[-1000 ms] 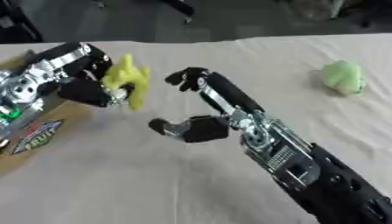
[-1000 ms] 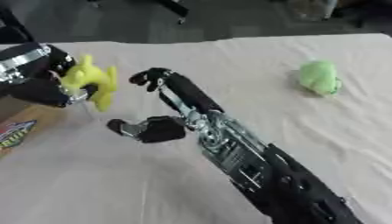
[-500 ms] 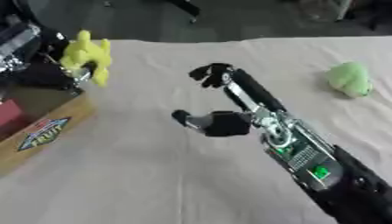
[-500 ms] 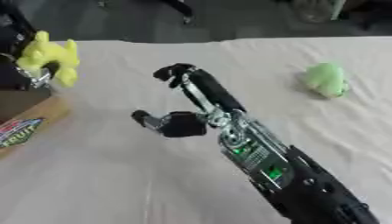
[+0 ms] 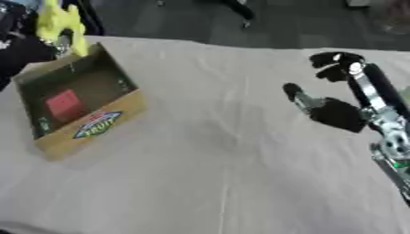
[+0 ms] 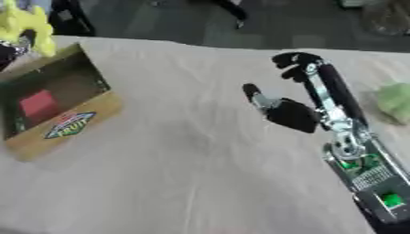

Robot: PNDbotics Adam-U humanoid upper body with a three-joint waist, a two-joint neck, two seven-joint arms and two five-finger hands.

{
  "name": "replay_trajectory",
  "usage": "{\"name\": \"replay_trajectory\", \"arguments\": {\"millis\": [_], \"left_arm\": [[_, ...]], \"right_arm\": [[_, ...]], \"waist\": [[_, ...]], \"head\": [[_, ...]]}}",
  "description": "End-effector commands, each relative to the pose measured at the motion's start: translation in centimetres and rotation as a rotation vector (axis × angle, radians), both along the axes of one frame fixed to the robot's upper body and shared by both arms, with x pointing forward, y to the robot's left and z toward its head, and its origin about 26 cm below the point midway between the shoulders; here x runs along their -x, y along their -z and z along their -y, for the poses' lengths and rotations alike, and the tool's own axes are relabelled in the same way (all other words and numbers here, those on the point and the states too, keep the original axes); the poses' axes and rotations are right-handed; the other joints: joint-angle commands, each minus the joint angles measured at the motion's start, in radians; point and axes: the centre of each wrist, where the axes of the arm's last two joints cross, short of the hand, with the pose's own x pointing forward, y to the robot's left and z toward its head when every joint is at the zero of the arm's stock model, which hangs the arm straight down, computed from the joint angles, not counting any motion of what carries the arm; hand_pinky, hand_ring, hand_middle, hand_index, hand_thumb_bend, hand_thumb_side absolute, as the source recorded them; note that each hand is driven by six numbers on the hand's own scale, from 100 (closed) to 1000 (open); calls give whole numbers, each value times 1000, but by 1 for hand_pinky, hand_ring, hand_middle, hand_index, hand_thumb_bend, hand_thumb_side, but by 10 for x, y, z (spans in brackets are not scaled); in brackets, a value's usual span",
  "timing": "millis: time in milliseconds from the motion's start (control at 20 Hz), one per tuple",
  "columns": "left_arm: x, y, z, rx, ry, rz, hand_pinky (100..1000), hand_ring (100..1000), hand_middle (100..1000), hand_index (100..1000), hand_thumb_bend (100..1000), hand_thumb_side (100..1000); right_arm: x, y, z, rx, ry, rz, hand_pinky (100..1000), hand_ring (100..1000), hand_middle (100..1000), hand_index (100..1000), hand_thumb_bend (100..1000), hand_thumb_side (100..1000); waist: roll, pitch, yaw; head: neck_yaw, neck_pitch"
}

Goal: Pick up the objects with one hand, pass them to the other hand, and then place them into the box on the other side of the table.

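You are working in what looks like a lab or test room: a table covered in plain beige cloth, a dark hard floor beyond it, and chair or stand legs at the far edge.

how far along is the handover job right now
Partly done: a red item already lies in the cardboard box, and the right hand is empty, fingers relaxed. In hand: the left hand holds the yellow toy above the box's far corner. Left: dropping it in, then the green object on the table's right edge.
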Motion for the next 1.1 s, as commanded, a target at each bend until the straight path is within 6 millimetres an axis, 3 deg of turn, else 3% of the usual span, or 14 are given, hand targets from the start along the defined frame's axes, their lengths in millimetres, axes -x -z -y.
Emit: {"name": "replay_trajectory", "arguments": {"millis": [50,450,1100], "left_arm": [[5,-14,-24,-13,-89,41,401,488,301,352,100,130],[-11,13,-47,2,-189,-6,409,494,324,387,100,159],[-35,28,-48,-30,-58,-119,445,515,370,413,100,184]], "right_arm": [[1,-16,18,-18,70,70,762,716,715,794,463,471],[-6,-19,40,-105,214,119,753,706,705,786,458,458],[-11,-21,52,-164,289,142,747,695,694,779,463,450]], "waist": [[1,-24,1],[-3,-23,-5],[-7,-18,-10]], "head": [[20,-16],[31,-26],[37,-12]]}}
